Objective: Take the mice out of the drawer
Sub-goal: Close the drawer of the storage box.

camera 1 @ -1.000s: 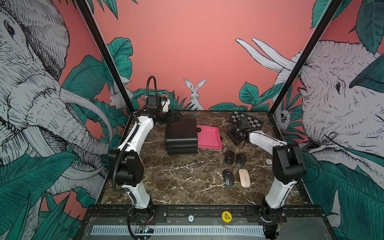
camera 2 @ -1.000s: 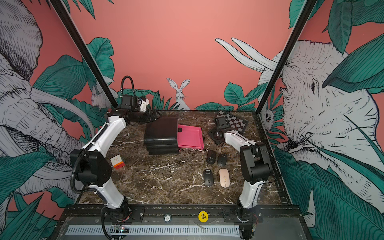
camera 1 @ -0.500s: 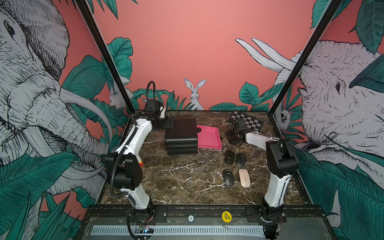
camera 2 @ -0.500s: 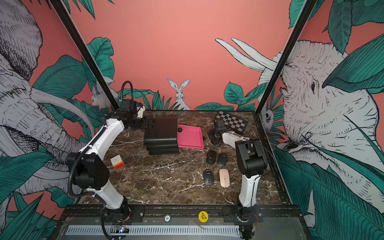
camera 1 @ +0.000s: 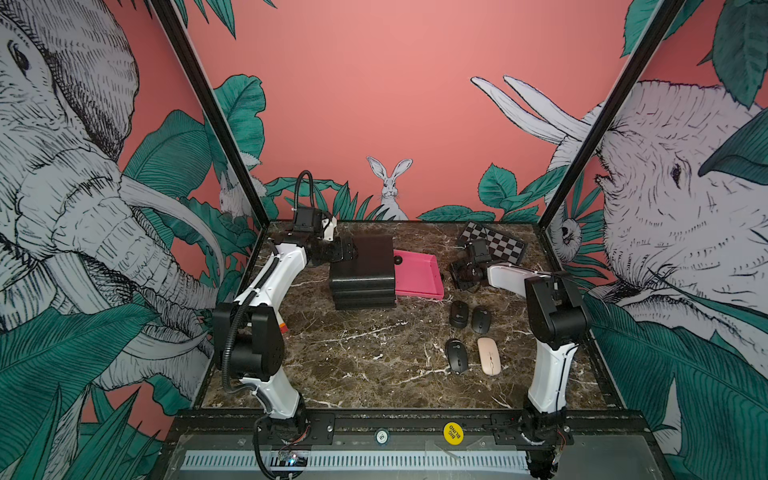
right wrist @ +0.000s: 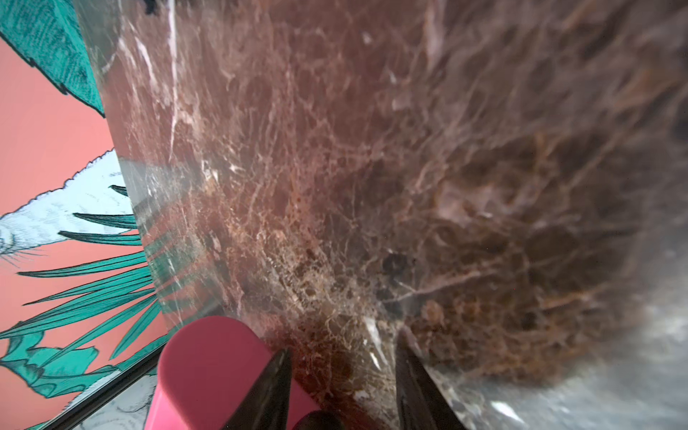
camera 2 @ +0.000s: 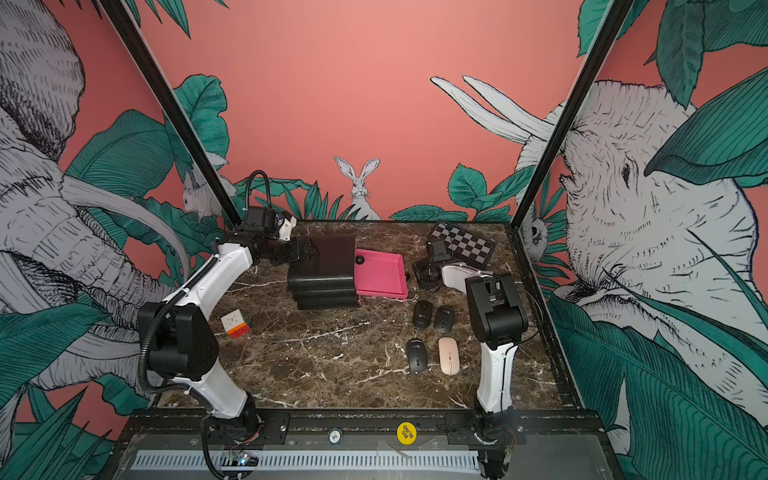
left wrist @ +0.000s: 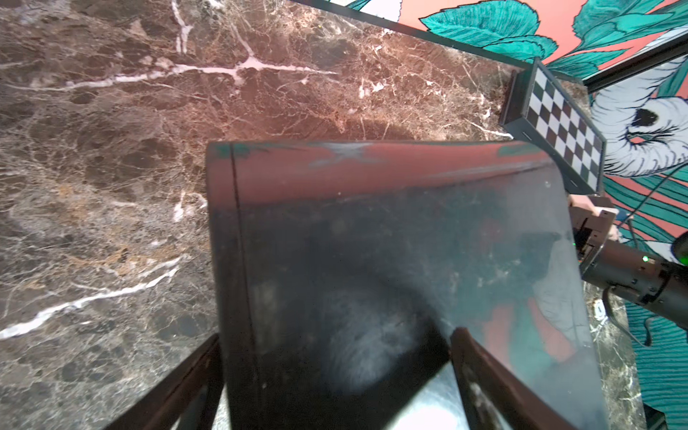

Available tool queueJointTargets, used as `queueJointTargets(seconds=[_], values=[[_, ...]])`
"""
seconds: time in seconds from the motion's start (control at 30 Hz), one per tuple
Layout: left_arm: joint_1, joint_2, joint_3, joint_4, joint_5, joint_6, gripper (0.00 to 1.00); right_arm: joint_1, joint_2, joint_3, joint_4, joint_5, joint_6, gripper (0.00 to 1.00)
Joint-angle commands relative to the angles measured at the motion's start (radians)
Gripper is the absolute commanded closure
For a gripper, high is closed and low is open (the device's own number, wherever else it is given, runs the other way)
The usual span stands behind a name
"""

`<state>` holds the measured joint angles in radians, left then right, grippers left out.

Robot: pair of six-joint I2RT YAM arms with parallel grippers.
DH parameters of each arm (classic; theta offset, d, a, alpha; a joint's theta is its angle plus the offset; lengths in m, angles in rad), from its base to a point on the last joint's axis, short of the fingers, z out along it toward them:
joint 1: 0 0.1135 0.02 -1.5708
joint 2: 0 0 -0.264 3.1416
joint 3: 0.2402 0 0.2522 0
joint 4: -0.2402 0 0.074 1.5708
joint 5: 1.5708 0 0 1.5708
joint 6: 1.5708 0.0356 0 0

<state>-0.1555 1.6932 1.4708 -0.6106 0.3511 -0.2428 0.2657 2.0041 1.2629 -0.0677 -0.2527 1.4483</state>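
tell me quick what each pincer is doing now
left pincer: open, jaws wide astride the black cabinet
right pincer: jaws open near the drawer knob; nothing held

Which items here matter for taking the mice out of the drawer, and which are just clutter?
Job: pink drawer, pulled open; black drawer unit; three black mice and the cream mouse, all on the table.
Lying about: chessboard; coloured cube.
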Motion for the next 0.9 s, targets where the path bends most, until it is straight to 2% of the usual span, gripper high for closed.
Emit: queueJointTargets(seconds=[0.0,0.47,0.87], values=[[0.003,-0.03,-0.032,-0.002,0.014,0.005,0.05,0.009,-0.002,0.012,0.032,-0.026,0.028,0.55],[0.003,-0.021,-0.047,0.003,0.032,0.007,0.05,0.069,0.021,0.01,0.07,-0.041,0.098,0.58],[0.002,-0.006,-0.05,0.012,0.069,0.002,0.06,0.079,-0.021,-0.062,0.173,-0.026,0.158,0.65]])
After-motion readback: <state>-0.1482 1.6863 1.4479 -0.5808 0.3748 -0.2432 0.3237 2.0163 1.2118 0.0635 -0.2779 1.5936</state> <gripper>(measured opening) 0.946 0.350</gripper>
